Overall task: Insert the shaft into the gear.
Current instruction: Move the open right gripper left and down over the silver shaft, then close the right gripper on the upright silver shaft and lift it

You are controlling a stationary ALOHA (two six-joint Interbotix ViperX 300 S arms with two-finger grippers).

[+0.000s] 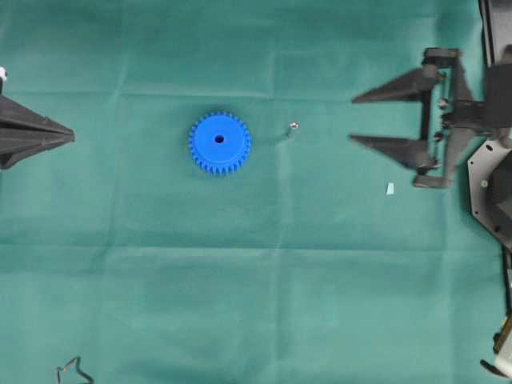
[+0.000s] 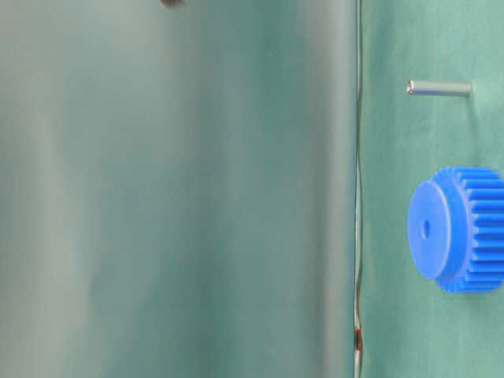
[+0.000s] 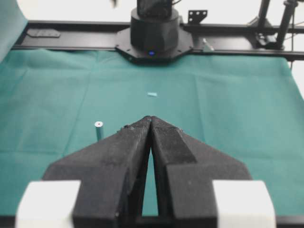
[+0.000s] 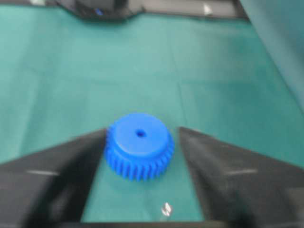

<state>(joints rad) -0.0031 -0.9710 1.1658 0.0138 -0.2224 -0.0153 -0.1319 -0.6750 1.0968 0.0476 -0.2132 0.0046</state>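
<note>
- The shaft [image 1: 293, 126] stands on end on the green surface [image 1: 256, 304] — its shiny round top faces up in the overhead view, and the table-level view shows its length rising straight off the cloth, so its long axis is vertical.
- It sits just to the right of the gear [image 1: 219, 143], apart from it and not touching; the gear lies flat with its dark centre hole facing up.
- The right tool [image 1: 353, 118] is the nearer of the two: its tips point left toward the shaft, with bare cloth between them. Its two fingers are spread wide and hold nothing. In its own wrist view the shaft's top [image 4: 166, 208] shows low between the spread fingers, with the gear [image 4: 139, 152] beyond it.
- The left tool [image 1: 72, 137] sits at the far left edge, well apart from both things, beyond the gear. Its fingers are pressed together, empty.
- My reading: the coming move is a sideways reach by the right tool — an upright pin calls for the fingers to close across its sides without tipping it.
- A small pale scrap [image 1: 390, 189] lies below the right tool, off the path.
</note>
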